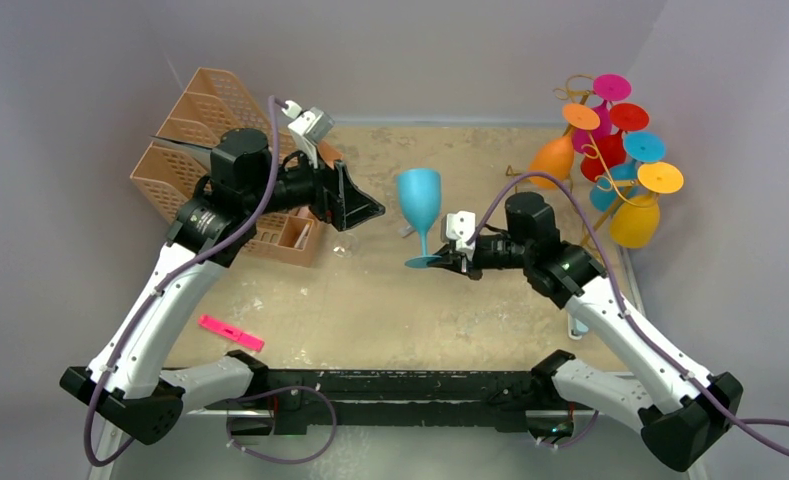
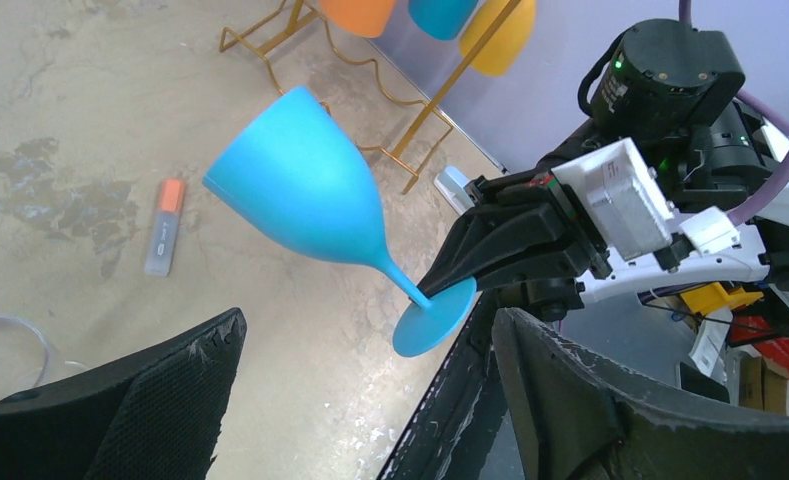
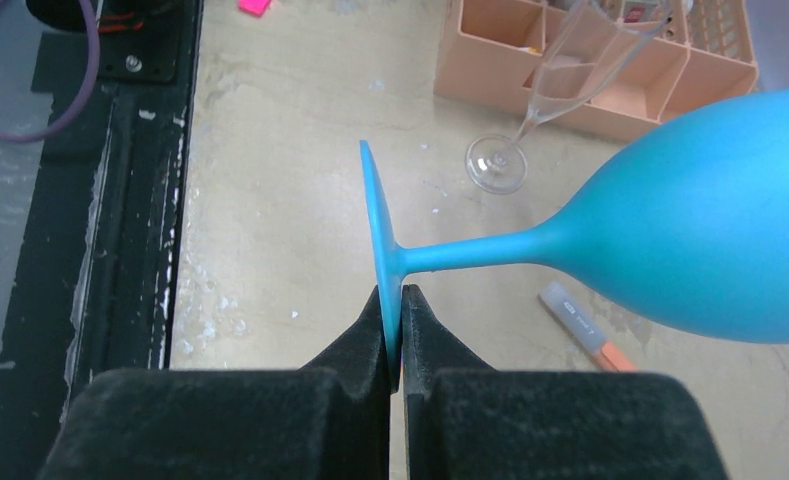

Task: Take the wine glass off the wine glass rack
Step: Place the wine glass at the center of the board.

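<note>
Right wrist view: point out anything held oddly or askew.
The blue wine glass is pinched by the right gripper only at the thin edge of its foot, not the stem, with the bowl far out from the grip. That hold looks precarious; the glass could pivot or slip.

A tan tabletop (image 1: 370,310), mottled with pale worn patches, spreads beneath and all round the right pincer (image 1: 438,262). Past its far side rises a plain lilac-grey back wall (image 1: 420,60). A matching right wall (image 1: 745,220) closes the side behind that pincer; a left wall (image 1: 50,150) closes the side behind the left pincer (image 1: 363,205). Nearer than both pincers, a black rail (image 1: 400,381) runs along the table's edge. Light is soft, even, shadows faint
</note>
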